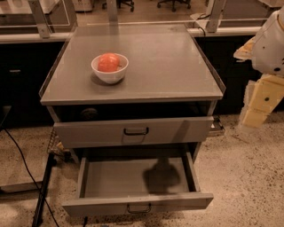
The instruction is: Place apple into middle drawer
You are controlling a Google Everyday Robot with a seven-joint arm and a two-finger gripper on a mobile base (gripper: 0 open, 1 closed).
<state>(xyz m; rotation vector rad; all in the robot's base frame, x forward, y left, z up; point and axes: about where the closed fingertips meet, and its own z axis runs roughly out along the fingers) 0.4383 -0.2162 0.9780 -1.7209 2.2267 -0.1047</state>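
Lab or office workroom. Grey metal drawer cabinet [168,66] on speckled polished floor [244,177]; wheeled chair bases [174,3] far behind; loose cable [22,155] near left. Gripper [256,111] hangs right of the cabinet.

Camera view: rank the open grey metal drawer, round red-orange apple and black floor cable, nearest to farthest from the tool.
The tool hangs at the right edge.
1. Open grey metal drawer, lower centre.
2. Round red-orange apple, in white round bowl on top.
3. Black floor cable, far left.
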